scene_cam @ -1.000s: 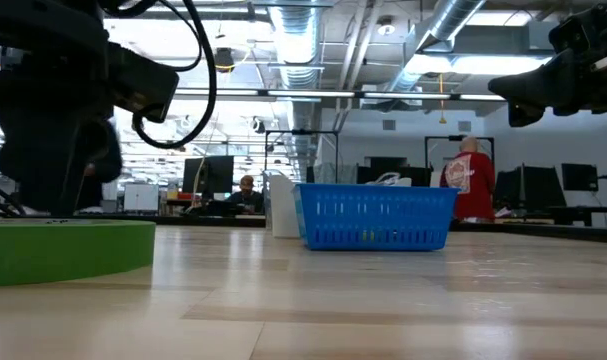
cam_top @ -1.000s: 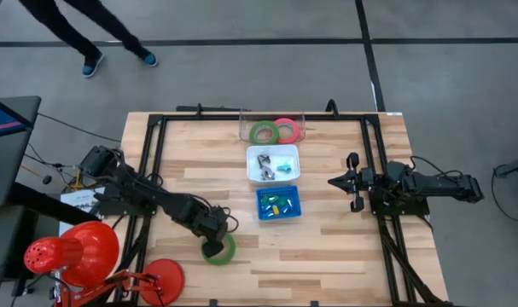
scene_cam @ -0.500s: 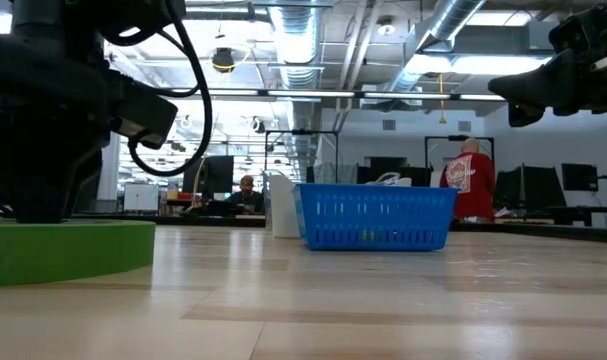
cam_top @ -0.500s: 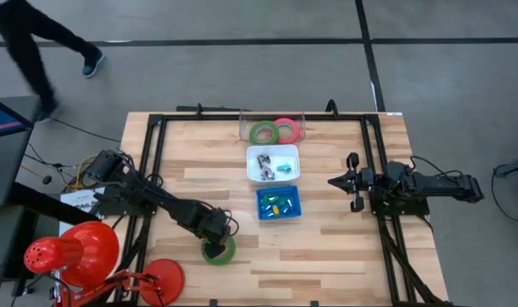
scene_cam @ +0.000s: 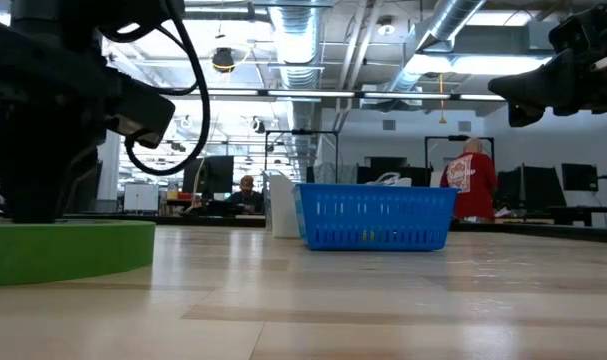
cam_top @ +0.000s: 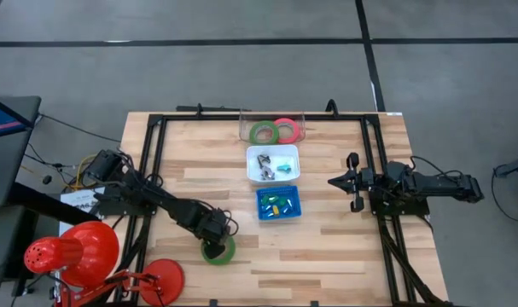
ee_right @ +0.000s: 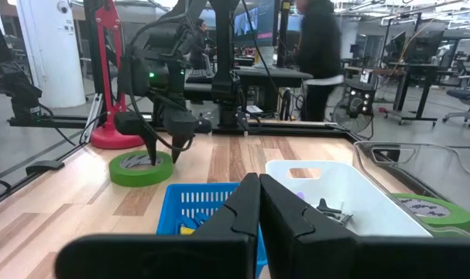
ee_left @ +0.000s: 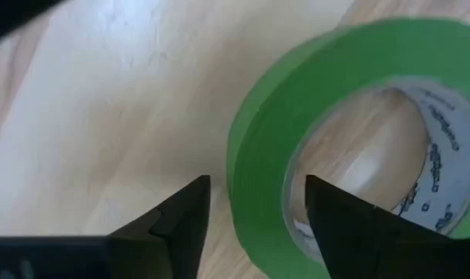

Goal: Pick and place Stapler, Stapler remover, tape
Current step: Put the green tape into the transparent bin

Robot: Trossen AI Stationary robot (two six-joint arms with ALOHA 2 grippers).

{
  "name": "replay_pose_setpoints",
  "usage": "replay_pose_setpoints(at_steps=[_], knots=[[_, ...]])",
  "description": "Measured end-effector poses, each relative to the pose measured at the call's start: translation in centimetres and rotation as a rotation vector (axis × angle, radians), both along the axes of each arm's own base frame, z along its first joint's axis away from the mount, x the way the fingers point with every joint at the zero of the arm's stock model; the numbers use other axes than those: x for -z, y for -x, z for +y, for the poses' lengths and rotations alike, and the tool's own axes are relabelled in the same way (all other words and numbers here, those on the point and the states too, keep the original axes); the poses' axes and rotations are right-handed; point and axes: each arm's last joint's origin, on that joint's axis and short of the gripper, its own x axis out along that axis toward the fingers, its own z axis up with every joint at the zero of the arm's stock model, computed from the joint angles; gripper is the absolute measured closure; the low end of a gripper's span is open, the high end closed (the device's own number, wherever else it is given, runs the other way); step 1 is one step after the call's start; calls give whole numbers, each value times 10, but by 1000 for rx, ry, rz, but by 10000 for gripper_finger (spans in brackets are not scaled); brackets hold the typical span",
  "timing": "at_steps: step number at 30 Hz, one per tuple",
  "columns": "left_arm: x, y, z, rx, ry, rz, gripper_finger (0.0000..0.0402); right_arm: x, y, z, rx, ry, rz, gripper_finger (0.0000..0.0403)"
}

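A green tape ring [cam_top: 225, 253] lies flat near the table's near-left corner, also in the low view [scene_cam: 68, 250]. My left gripper [cam_top: 210, 246] is open and points down over it. In the left wrist view the left gripper [ee_left: 256, 184] stands astride the ring's wall [ee_left: 262, 147], one finger outside and one over the hole; I cannot tell whether either touches. A second green ring [cam_top: 261, 131] and a pink ring [cam_top: 285, 130] lie in a clear box at the far edge. My right gripper [cam_top: 334, 182] is shut and waits above the table's right side.
A white tray [cam_top: 273, 173] with small metal pieces and a blue basket [cam_top: 278, 212] with coloured pieces sit mid-table. A black frame [cam_top: 148, 170] runs along the table's edges. A red lamp's base stands on the table at the near-left corner. Bare wood lies between the basket and the near edge.
My left gripper has shifted a little over the green ring, which has stayed in place. A person on the floor beyond the far-left corner has walked out of view.
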Motion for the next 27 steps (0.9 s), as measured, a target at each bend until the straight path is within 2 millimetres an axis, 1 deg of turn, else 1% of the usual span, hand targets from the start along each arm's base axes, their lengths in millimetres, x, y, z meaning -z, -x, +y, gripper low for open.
replay_pose_setpoints(at_steps=[9, 15, 21, 27], knots=[[0, 1, 0, 0, 14, 12, 262, 0, 0, 0, 0, 0, 0, 402], [0, 1, 1, 1, 13, 13, 296, 0, 0, 0, 0, 0, 0, 402], [-3, 1, 1, 1, 17, 4, 308, 0, 0, 0, 0, 0, 0, 402], [-20, 2, 6, -13, 45, -56, 308, 0, 0, 0, 0, 0, 0, 402]])
